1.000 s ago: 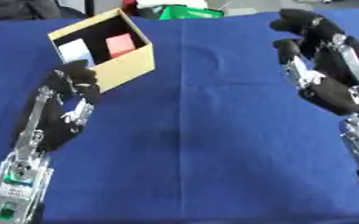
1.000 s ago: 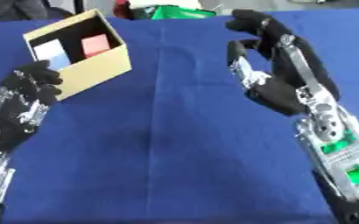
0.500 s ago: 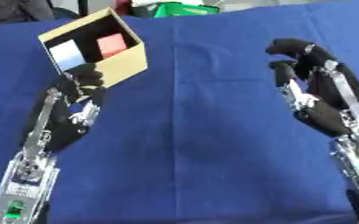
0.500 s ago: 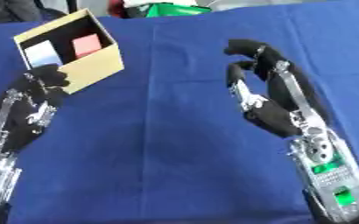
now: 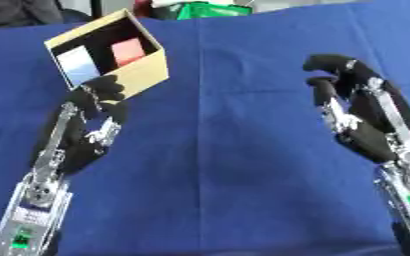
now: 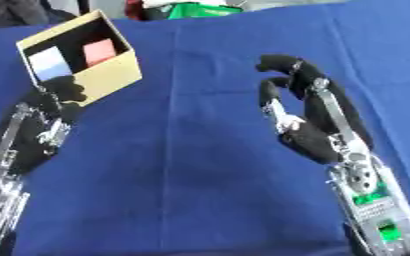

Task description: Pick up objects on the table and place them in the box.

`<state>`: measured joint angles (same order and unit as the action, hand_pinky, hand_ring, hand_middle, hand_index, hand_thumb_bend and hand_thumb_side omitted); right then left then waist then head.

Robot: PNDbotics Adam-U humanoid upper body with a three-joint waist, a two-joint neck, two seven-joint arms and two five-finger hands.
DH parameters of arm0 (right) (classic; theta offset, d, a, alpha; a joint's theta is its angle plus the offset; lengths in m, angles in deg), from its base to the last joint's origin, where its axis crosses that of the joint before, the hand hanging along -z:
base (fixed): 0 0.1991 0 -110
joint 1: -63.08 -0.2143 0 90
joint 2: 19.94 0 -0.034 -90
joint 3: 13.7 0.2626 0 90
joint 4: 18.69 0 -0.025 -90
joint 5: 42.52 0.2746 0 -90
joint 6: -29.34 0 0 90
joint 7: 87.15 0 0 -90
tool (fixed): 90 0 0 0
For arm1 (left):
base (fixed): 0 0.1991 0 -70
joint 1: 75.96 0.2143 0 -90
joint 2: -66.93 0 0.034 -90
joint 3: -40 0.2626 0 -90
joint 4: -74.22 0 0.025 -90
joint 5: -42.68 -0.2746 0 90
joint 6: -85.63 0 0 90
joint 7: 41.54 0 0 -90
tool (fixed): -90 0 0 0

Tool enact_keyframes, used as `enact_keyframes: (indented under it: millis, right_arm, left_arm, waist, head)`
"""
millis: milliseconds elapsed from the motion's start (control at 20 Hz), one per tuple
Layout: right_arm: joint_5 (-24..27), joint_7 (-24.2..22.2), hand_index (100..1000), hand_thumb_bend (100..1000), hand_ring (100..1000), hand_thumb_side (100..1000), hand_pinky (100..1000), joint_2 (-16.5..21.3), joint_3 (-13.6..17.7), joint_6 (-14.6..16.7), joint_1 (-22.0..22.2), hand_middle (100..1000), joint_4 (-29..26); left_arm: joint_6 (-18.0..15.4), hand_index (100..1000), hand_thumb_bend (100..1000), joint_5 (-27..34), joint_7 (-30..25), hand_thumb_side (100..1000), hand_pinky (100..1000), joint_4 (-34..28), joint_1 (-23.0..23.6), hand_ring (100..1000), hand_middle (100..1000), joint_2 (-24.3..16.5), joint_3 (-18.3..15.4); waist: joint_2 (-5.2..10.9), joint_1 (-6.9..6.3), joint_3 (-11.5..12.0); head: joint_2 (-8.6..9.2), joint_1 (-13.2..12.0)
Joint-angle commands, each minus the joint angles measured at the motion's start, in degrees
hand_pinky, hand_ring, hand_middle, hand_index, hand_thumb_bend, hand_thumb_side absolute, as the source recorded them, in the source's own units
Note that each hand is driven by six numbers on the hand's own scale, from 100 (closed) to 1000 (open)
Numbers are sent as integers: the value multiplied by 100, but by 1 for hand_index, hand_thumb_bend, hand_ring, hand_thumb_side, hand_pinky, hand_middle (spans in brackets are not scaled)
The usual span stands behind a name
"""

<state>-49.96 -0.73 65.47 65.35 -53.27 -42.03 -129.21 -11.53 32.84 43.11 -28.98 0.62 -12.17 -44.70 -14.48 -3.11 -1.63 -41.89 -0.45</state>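
Left eye view: left hand [image 5: 86, 130] is hovering open beside the box [image 5: 143, 75]. Right hand [image 6: 309, 122] is hovering, fingers half-curled, holding nothing.

Both arms are black with silver metal links and small screws. The left hand [image 5: 84, 134], at seven o'clock, has black padded fingers over silver struts. The right hand [image 6: 312, 127], at four o'clock, matches, with a green-lit panel on its forearm
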Motion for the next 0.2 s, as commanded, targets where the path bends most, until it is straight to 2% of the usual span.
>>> enact_keyframes:
  millis: [50,200]
  right_arm:
    - [-18,-29,811,100,870,534,782,7,32,37,-31,699,-70]
    - [-12,-67,803,100,866,536,781,5,32,46,-20,688,-89]
  left_arm:
    - [3,847,349,-3,24,557,670,-76,-30,733,713,-35,-8]
    - [7,853,351,-7,34,557,670,-76,-31,734,724,-34,-11]
  waist:
    - [71,5,-24]
    - [74,15,-7]
  head:
    - [62,-23]
    - [75,-27]
